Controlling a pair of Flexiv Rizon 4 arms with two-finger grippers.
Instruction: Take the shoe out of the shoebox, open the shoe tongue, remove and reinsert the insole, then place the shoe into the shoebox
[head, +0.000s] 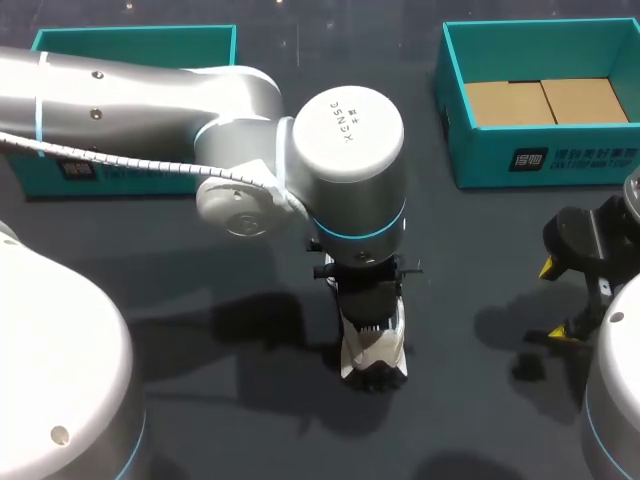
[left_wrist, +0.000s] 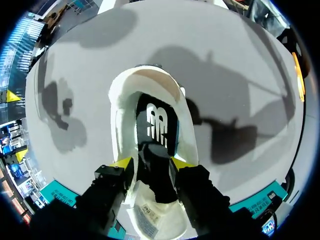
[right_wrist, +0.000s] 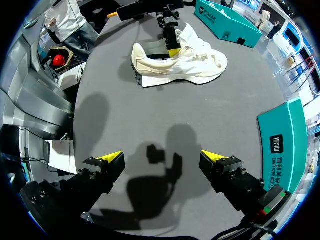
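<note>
Working the insole (left_wrist: 156, 125) inside the white shoe (head: 372, 348)

Left jaws straddle the black insole, shoe lying mid-worktop (head: 250, 440), outside the shoebox (head: 545, 100); gripping or not, I cannot tell. Right jaws hang apart, well away. Best pull slowly, with the shoe steadied.

Looking straight down into a white shoe (left_wrist: 119, 125) sitting on the grey table (left_wrist: 240, 90). The left gripper (left_wrist: 152, 163) is right over it, both yellow tips squeezing the white tongue (left_wrist: 150, 215) from either side, label facing up. Just ahead of the fingers there's the black insole (left_wrist: 157, 125) with a white logo, heel at the far end
</note>
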